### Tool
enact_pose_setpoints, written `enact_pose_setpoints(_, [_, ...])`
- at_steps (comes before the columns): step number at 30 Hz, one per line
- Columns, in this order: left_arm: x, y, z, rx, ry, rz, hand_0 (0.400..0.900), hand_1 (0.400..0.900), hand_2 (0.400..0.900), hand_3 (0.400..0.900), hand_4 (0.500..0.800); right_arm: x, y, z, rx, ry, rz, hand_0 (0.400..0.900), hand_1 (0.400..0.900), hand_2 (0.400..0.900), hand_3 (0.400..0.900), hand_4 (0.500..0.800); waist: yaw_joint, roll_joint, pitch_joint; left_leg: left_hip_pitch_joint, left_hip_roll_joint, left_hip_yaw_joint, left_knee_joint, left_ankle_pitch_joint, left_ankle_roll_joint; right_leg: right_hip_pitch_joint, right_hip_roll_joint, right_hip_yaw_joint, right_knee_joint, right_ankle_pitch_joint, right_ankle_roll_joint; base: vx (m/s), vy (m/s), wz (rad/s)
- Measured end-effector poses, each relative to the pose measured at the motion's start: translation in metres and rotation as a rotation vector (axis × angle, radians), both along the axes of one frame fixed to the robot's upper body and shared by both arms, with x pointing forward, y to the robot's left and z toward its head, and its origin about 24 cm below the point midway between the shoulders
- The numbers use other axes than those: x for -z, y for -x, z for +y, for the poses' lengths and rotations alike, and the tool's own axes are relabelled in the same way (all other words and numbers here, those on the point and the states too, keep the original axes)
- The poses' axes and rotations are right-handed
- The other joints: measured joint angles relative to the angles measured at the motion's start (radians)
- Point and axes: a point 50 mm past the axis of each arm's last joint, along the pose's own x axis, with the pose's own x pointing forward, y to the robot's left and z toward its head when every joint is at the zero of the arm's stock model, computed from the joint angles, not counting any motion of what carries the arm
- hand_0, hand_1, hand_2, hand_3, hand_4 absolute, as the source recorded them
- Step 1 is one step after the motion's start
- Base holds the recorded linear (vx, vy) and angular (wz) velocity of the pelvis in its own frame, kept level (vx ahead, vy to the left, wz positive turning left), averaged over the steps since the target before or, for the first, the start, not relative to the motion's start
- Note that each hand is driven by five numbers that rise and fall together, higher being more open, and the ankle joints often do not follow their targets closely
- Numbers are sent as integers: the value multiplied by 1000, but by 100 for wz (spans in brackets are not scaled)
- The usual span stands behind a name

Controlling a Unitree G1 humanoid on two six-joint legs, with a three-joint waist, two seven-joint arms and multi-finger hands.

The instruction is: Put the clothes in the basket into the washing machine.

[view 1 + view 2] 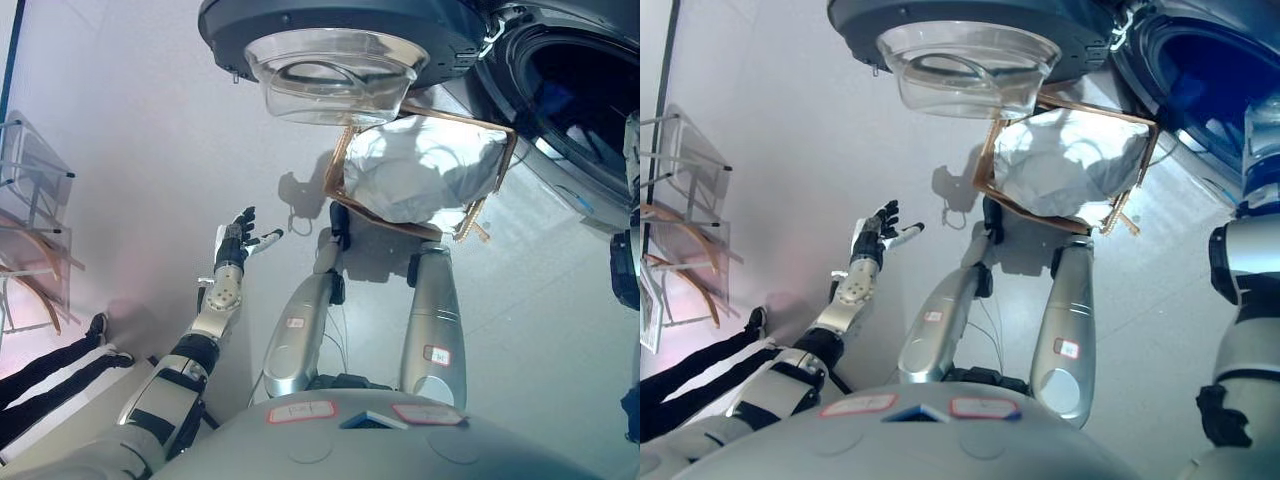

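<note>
The washing machine [560,110] stands at the top right with its dark drum [1200,70] open. Its round door [335,70], with a clear glass bowl, hangs open over the basket. The brown basket [425,165] with a white liner sits on the floor below the door; I cannot make out any clothes in it. My left hand [238,240] is open and empty, held out over the floor to the left of the basket. My right arm [1245,260] rises along the right edge toward the drum's mouth; its hand does not show clearly.
A clear-and-wood chair or rack [30,230] stands at the far left. A person's legs in dark trousers and shoes [60,365] lie across the lower left floor. Grey floor [150,130] lies between the left hand and the machine.
</note>
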Motion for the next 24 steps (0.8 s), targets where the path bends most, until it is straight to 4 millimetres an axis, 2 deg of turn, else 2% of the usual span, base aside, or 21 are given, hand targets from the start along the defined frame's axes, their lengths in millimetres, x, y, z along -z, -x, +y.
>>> enact_pose_setpoints(4, [2, 1, 5, -2, -3, 15, 900, 900, 900, 900, 800, 6, -7, 10, -103, 119, 148, 900, 900, 900, 900, 800, -11, -5, 4, 13, 2, 1, 2, 0, 0, 12, 1, 1, 0, 6, 10, -53, -6, -2])
enact_pose_setpoints(11, [7, 6, 10, -8, -11, 45, 900, 900, 900, 900, 800, 12, -9, 16, -192, 12, 123, 900, 900, 900, 900, 800, -2, -13, 11, 28, 3, -2, 3, 2, -2, 26, 3, 1, -2, 5, 10, -44, 4, -2])
enact_pose_setpoints(13, [7, 6, 10, -7, -8, 49, 900, 900, 900, 900, 800, 16, -7, 16, -206, -93, 50, 900, 900, 900, 900, 800, -1, -19, 15, 34, 2, -4, 2, 2, -2, 33, 3, 0, -2, 6, 10, -16, 3, -1])
enact_pose_setpoints(16, [8, 7, 13, -10, -9, 58, 900, 900, 900, 900, 800, 37, -6, 23, -249, -304, -48, 900, 900, 900, 900, 800, -6, -45, 33, 66, 6, -9, 1, 2, -3, 76, 4, -11, -17, 6, 11, -16, 12, -6])
enact_pose_setpoints(18, [10, 9, 15, -11, -11, 71, 900, 900, 900, 900, 800, 53, -9, 34, -277, -435, -105, 900, 900, 900, 900, 800, -17, -59, 43, 86, 11, -11, 2, 2, -2, 108, 5, -23, -30, 6, 10, 0, 0, 0])
enact_pose_setpoints(21, [11, 9, 18, -17, -14, 83, 900, 900, 900, 900, 800, 57, -11, 45, -323, -529, -184, 900, 900, 900, 900, 800, -20, -80, 48, 101, 15, -13, 9, -12, -2, 131, 7, -30, -39, 4, 9, -28, 12, -9])
enact_pose_setpoints(24, [14, 11, 20, -29, -17, 106, 900, 900, 900, 900, 800, 74, -8, 50, -330, -636, -209, 900, 900, 900, 900, 800, -19, -85, 50, 105, 16, -13, 21, -21, 0, 146, 9, -30, -53, 8, 3, -17, 8, -14])
